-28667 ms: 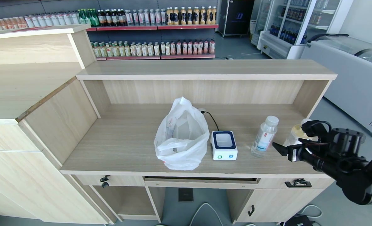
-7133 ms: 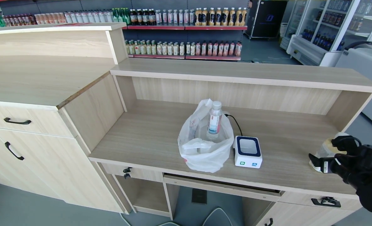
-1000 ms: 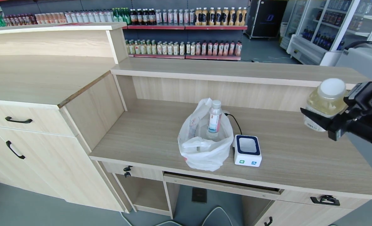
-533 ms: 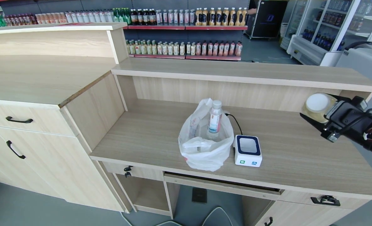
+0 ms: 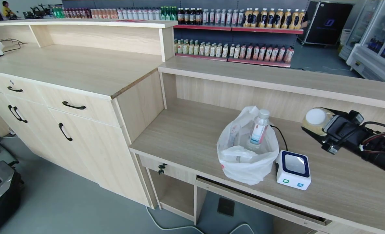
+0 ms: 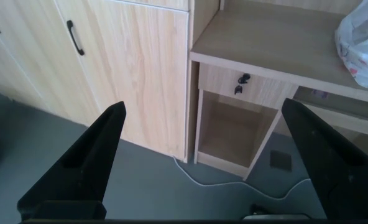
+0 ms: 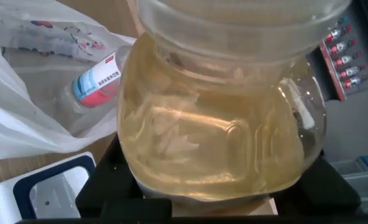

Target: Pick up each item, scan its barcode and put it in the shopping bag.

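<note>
**A:** Head view first. Where is the item?

**B:** The jar point(image 5: 309, 125) is in the right gripper point(image 5: 319, 131), clear of the counter point(image 5: 192, 136). It sits to the right of the shopping bag point(image 5: 244, 159) and above and beyond the scanner point(image 5: 293, 169). It is tipped so that its white lid point(image 5: 315, 116) faces the camera. The jaws are closed on the jar's belly, one dark finger lying under it. A water bottle point(image 5: 258, 130) stands upright inside the bag.

**A:** Left wrist view?

**B:** The left gripper point(image 6: 204, 112) is spread wide with nothing between its fingers point(image 6: 78, 168). It hangs over the floor point(image 6: 147, 186) in front of a cupboard door point(image 6: 140, 62). A corner of the bag shows on the counter.

**A:** Right wrist view. Appearance of the jar?

**B:** It is a squat, rounded, clear-walled jar with pale yellow liquid nearly up to the shoulder and pale pieces suspended in it. A light band runs round the base. I cannot see a barcode from here. Beyond it lie the bag, the bottle point(image 7: 91, 84) and the scanner's window point(image 7: 47, 193).

**A:** Handling judgement?

**B:** It is probably heavy for its size, being full. The wall is rigid and smooth, so it is likely slippery, and I cannot tell glass from plastic, so treat it as breakable. The belly grip below the lid looks the sound one, because the bulge resists sliding. The tilt puts load on the lid seal, so leakage is a risk. It should be lowered into the bag beside the bottle and not dropped.
</note>
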Available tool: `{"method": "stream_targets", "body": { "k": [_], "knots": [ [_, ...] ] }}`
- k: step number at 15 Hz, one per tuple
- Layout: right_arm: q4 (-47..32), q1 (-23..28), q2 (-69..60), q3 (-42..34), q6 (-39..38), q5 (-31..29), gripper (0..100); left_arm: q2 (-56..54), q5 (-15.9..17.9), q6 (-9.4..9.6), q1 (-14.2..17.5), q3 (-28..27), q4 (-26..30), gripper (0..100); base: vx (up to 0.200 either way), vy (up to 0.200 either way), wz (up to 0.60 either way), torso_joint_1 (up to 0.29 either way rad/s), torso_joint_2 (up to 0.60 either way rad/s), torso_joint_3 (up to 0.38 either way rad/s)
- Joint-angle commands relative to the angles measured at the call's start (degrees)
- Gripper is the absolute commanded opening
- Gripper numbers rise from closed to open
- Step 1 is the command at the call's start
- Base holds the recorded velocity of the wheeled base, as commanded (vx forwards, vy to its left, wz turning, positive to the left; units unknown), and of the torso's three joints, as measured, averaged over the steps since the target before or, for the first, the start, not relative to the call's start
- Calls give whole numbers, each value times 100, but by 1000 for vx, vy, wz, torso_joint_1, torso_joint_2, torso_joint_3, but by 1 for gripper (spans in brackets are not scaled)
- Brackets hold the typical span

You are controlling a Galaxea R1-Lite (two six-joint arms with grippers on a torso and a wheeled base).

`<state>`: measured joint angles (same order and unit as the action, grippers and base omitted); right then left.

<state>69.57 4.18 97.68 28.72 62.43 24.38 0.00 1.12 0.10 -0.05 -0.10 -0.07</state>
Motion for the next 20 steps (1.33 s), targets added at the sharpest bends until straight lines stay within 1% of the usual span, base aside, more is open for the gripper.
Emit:
{"method": "stream_targets", "body": {
  "k": [1, 2, 3, 7, 10, 14, 17, 20],
  "knots": [
    [-5, 171, 515, -24, 6, 383, 0, 0, 2, -1, 5, 1, -1, 100, 0, 0, 0, 0, 0, 0],
    [13, 206, 673, -16, 50, 568, 0, 0, 2, -1, 5, 1, -1, 100, 0, 0, 0, 0, 0, 0],
    [136, 215, 831, -7, 120, 612, 0, 9, 2, -1, 5, 1, -1, 100, 0, 0, 0, 0, 0, 0],
    [654, 347, 1218, -7, 542, 612, 0, 0, 2, -1, 5, 1, -1, 100, 0, 0, 0, 0, 0, 0],
    [865, 355, 1429, 11, 560, 620, 0, 9, 2, -1, 5, 1, -1, 100, 0, 0, 0, 0, 0, 0],
    [1577, 364, 1824, -16, 551, 647, 0, 0, 2, -1, 5, 1, -1, 100, 0, 0, 0, 0, 0, 0],
    [1639, 364, 2018, -16, 551, 919, 0, 0, 2, -1, 5, 1, -1, 100, 0, 0, 0, 0, 0, 0],
    [1647, 364, 2150, 11, 551, 946, 0, 0, 2, -1, 5, 1, -1, 100, 0, 0, 0, 0, 0, 0]
  ]
}}
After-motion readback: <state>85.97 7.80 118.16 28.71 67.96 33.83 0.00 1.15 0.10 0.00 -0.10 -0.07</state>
